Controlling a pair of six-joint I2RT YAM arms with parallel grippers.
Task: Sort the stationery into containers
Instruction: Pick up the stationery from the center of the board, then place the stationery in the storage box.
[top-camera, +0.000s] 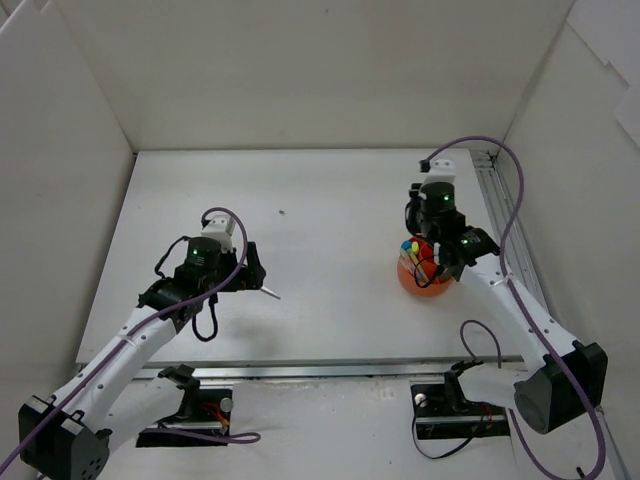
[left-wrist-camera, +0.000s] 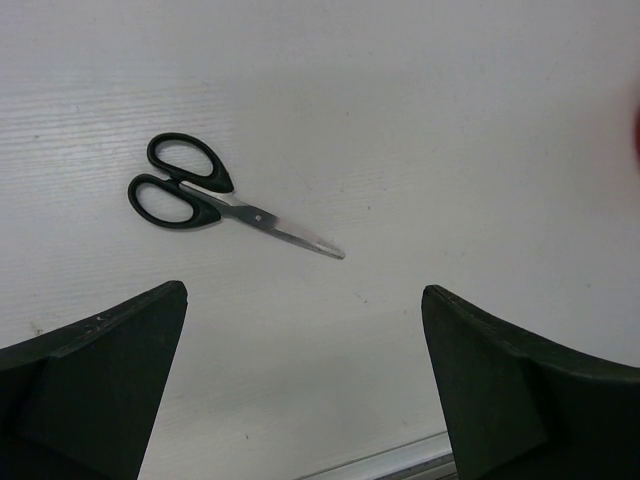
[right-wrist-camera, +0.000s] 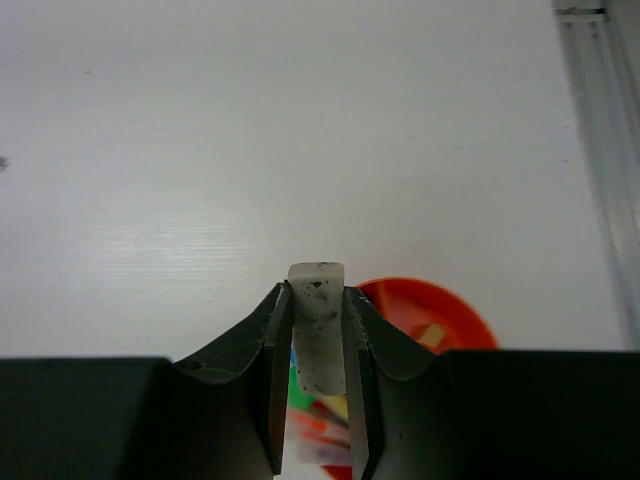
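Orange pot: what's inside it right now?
Yellow, blue and red stationery tips stick up inside the orange pot. The right gripper, shut on a white eraser, covers the rest of the inside.

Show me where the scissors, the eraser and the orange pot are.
scissors (left-wrist-camera: 232, 207), left wrist view, where the handles meet the blades.
eraser (right-wrist-camera: 317, 325), right wrist view, middle of its smudged front face.
orange pot (top-camera: 425, 285), top external view, its near outer wall.
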